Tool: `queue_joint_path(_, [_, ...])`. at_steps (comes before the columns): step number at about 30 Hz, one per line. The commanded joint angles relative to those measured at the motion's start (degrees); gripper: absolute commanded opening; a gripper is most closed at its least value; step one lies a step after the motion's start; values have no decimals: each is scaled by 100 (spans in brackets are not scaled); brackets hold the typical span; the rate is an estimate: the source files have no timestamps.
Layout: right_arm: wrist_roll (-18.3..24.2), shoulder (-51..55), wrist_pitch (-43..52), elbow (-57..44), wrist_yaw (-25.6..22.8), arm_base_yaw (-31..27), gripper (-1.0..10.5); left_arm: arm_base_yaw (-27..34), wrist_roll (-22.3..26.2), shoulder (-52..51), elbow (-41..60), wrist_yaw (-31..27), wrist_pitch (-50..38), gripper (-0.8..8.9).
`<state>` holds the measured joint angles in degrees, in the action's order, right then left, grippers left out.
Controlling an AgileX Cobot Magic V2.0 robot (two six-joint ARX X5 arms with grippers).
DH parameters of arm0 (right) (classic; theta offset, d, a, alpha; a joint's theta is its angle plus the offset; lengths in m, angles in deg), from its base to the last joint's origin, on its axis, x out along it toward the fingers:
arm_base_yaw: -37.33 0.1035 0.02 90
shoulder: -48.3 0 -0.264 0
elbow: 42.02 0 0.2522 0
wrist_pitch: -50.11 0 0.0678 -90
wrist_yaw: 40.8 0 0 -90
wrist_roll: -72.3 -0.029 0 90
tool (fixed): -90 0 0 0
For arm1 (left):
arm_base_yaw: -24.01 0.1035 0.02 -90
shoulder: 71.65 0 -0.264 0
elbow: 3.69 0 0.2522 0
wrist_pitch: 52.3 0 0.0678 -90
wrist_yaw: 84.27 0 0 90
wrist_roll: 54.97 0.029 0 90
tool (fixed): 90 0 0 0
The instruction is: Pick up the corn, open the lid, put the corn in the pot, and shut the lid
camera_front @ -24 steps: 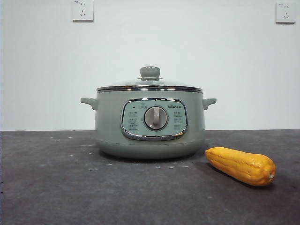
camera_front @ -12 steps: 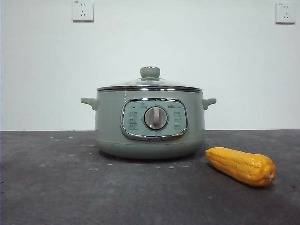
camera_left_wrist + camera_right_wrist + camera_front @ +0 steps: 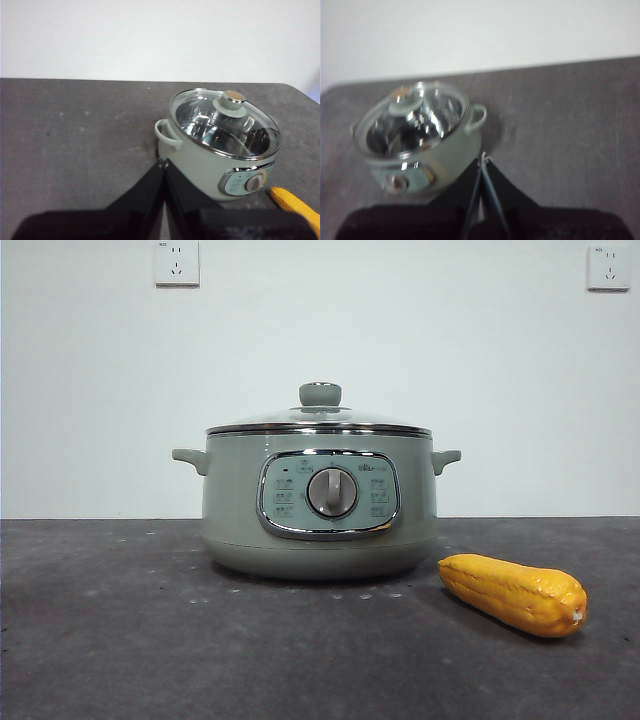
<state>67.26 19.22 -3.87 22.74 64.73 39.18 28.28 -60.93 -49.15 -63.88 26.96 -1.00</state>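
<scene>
Dark grey speckled table [image 3: 120, 640] against a plain white wall [image 3: 400, 340], with two wall sockets [image 3: 176, 261] high up near the top corners of the front view.

Pot [image 3: 320, 510] sits in the middle of the table, control panel and silver dial [image 3: 332, 491] facing the front camera. Lid [image 3: 320, 420] is on it, seated flat on the rim, knob [image 3: 320, 393] on top. Through the glass in the left wrist view you can see the shiny metal inside.

Corn [image 3: 514, 593] lies on its side on the table, to the right of the pot in the front view and a bit nearer the camera, close to the pot's base but not touching it. Nothing sits between the corn and the pot.

Neither gripper is near anything. Left gripper [image 3: 162, 164] hangs above the table beside the pot's side handle [image 3: 167, 134], jaws pinched together, nothing in them. Right gripper [image 3: 483, 159] hangs on the pot's other side, picture's blurry, but its jaws also look closed tip to tip and empty. Both are well away from the corn, which only peeks in at the corner of the left wrist view.
</scene>
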Motion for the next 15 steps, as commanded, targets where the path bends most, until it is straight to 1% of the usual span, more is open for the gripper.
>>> queue_joint_path(1, [444,-372,-568,503,155,2,-11,-52,282,203,-404,24,258,-6])
queue_joint_path(3, [555,-616,-922,820,278,2,-11,-79,382,382,-697,22,522,-6])
queue_joint_path(7, [699,-905,-1307,1145,382,2,-11,-101,601,680,-1019,42,918,-6])
queue_joint_path(12, [699,-1019,-1434,1261,420,7,-6,-101,621,839,-1036,48,975,-4])
queue_joint_path(15, [697,-1021,-1423,1261,422,7,2,-101,616,907,-1036,304,975,1])
